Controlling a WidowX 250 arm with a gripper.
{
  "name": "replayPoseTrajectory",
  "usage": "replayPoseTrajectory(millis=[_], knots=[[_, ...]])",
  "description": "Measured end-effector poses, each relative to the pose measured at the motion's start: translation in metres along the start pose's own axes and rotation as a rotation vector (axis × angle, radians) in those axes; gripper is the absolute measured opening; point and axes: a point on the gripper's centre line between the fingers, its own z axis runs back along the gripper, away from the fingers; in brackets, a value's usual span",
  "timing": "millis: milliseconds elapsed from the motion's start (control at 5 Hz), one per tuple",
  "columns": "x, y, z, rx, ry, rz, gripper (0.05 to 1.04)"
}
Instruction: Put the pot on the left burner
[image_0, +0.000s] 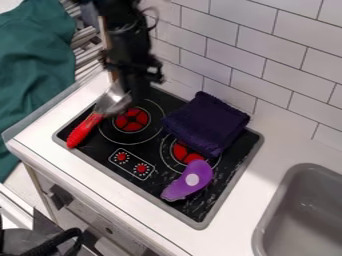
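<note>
Black end effector is hanging beside the red-handled silver metal pot, grip indeterminable. Pot is lying beside the red-centred left burner; any off-centre grip is risking handle-heavy tipping.

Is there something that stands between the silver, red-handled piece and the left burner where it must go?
Nothing visible stands between the silver piece and the left burner; they appear side by side. The dark cloth and purple object lie to its right. The gripper hangs near the burner's far edge.
</note>
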Motion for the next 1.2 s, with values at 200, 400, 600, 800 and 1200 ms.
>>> replayPoseTrajectory(millis=[200,400,600,800,1200], knots=[[-0.021,0.003,-0.011,-0.024,0.033,0.015,0.056],[-0.029,0.001,-0.017,-0.031,0.044,0.003,0.056],[-0.029,0.001,-0.02,-0.042,0.046,-0.008,0.056],[-0.029,0.001,-0.02,-0.042,0.048,-0.02,0.079],[-0.024,-0.007,-0.024,-0.038,0.075,-0.038,0.494]])
